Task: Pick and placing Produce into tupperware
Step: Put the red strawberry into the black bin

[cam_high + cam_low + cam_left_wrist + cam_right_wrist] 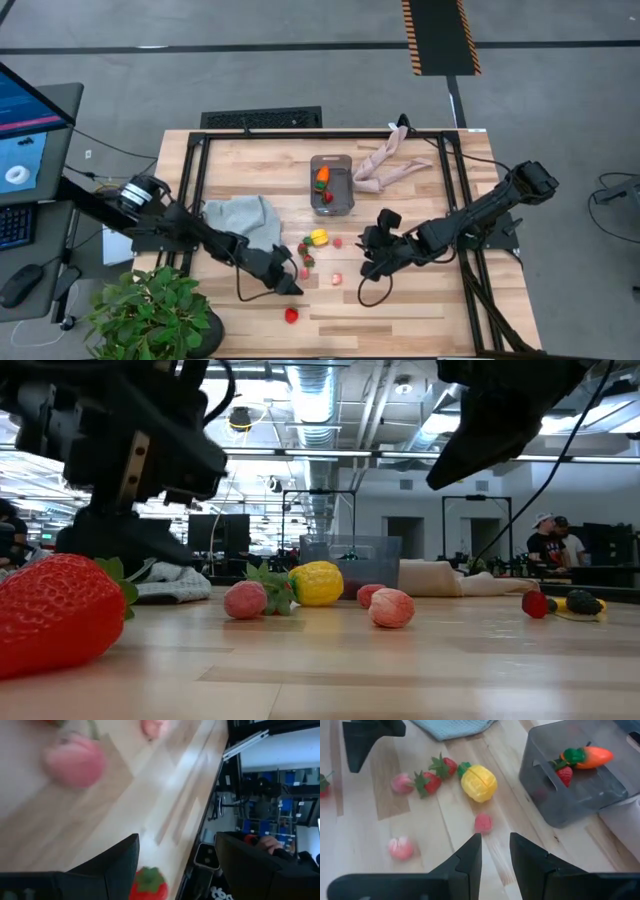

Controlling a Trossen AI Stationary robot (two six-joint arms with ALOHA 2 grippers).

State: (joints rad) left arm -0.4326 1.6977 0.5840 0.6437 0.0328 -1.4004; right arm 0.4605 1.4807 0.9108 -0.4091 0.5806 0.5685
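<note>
The clear-grey tupperware [331, 184] stands far of centre with an orange carrot [587, 756] and a red strawberry [564, 775] inside. On the wood lie a yellow lemon [318, 237], two small strawberries [432, 775], pink berries [336, 279] and, nearer the front edge, a lone red strawberry [291, 315]. My left gripper [292, 287] hovers open just far of that strawberry [148, 885], which shows between its fingertips, untouched. To the lemon's right, my right gripper [495, 847] hangs above the table, its fingers a narrow gap apart with nothing between them.
A crumpled grey-blue cloth [243, 220] lies left of the produce under my left arm. A beige limb-shaped object [385, 165] rests right of the tub. A potted plant [150, 312] stands at the near left corner. Black frame rails [195, 170] border the table.
</note>
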